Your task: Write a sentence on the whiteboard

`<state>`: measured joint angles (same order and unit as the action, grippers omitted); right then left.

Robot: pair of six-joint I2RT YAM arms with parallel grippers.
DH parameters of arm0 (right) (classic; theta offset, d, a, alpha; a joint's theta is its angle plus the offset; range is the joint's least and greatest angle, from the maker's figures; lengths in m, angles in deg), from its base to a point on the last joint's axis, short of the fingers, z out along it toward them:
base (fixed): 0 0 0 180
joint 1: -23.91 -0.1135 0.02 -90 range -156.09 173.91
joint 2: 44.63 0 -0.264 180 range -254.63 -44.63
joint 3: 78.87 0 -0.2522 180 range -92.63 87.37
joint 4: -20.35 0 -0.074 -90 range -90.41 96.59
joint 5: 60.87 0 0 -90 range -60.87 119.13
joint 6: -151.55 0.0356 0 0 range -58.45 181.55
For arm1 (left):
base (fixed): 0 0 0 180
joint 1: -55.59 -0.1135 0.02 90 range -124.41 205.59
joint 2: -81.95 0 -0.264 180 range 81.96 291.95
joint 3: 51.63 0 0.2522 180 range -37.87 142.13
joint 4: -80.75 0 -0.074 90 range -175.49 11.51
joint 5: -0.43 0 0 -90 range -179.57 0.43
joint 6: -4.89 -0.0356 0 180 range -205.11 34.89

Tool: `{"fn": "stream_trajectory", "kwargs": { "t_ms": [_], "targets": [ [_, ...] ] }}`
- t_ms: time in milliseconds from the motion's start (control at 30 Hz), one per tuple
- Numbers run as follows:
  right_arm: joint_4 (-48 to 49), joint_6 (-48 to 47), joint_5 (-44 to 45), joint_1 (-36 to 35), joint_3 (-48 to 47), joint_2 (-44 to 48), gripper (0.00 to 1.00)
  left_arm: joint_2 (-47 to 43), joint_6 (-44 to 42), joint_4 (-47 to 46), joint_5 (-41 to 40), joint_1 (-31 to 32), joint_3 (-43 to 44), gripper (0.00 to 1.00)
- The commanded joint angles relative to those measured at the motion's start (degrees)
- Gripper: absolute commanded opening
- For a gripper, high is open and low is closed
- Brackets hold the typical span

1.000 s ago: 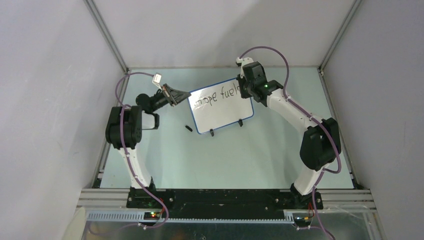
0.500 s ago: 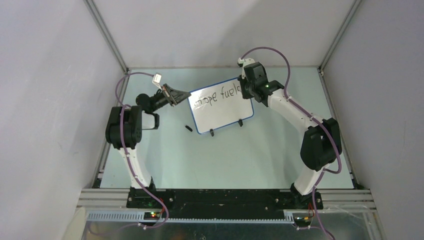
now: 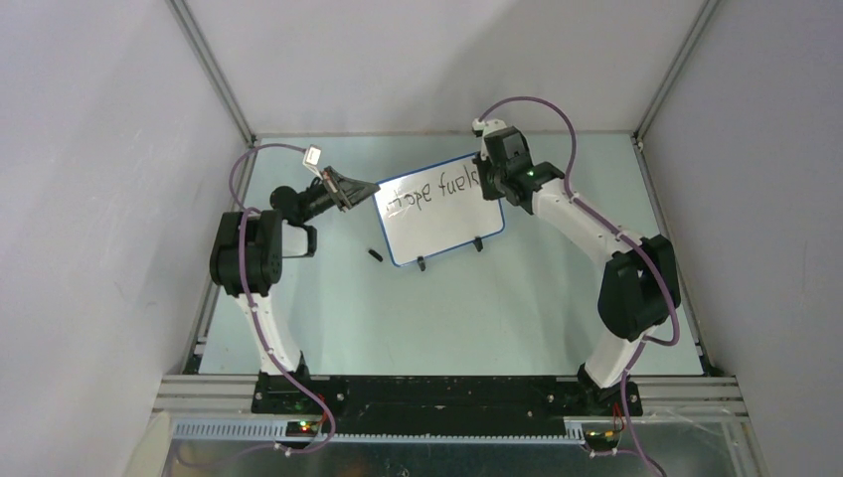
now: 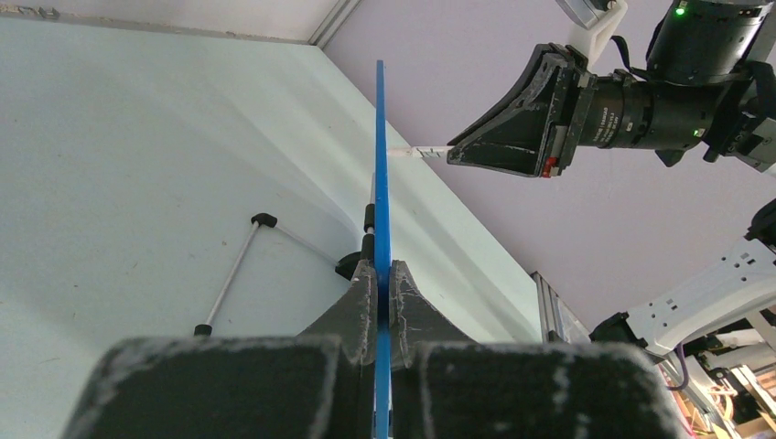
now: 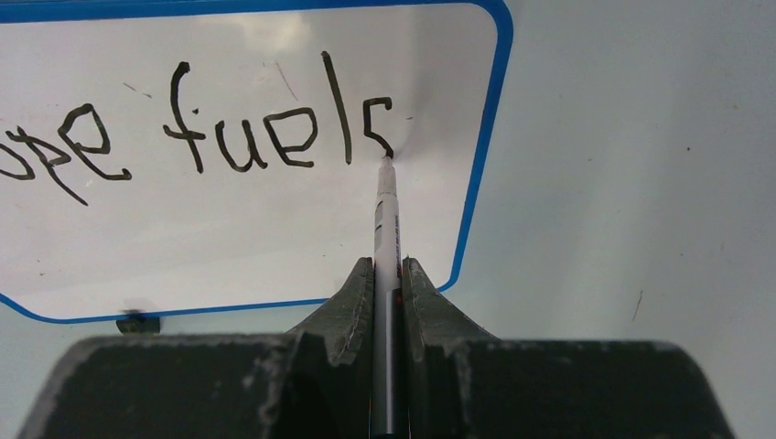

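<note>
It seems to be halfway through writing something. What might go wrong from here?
1. The left gripper clamps the whiteboard only by its thin edge. The pen's push might tilt it or make it slip, bending the strokes.
2. The marker in the right gripper has its tip on the last letter of the sentence, close to the blue frame. The tip may run onto the frame.

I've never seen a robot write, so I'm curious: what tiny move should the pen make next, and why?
Probably hook the marker tip leftward, as the right wrist camera sees it, to close the bottom of the unfinished s. The right pincer grips the marker with its tip on the whiteboard, and "fuels" lacks only that curve; the left pincer clamps the board's edge.
</note>
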<state>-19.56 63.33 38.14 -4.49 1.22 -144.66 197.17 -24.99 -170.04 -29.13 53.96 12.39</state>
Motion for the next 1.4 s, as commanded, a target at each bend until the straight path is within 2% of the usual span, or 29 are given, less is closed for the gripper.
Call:
{"fn": "stream_trajectory", "kwargs": {
  "t_ms": [0, 333, 633, 867, 1033, 1367],
  "targets": [
    [0.6, -0.7, -0.9, -1.3, 0.1, 1.7, 0.00, -0.2, 0.1, -2.9, 2.0, 0.3, 1.3, 0.00],
    [0.0, -1.1, -0.7, -2.1, -0.7, 2.2, 0.00, -0.2, 0.1, -2.9, 2.0, 0.3, 1.4, 0.00],
    [3.4, -0.9, 2.7, -3.9, 4.2, 11.7, 0.00, -0.1, 0.1, -2.9, 1.9, 0.3, 1.4, 0.00],
    [8.7, -1.6, 7.8, -10.1, 7.7, 14.2, 0.00, -0.1, 0.1, -2.9, 1.9, 0.3, 1.3, 0.00],
    [13.1, -1.6, 8.0, -15.9, 9.3, 14.6, 0.00, -0.1, 0.0, -2.9, 1.8, 0.3, 1.2, 0.00],
    [18.6, -3.1, 10.8, -25.5, 9.8, 10.2, 0.00, 0.1, 0.0, -3.0, 1.8, 0.3, 1.3, 0.00]
  ]
}}
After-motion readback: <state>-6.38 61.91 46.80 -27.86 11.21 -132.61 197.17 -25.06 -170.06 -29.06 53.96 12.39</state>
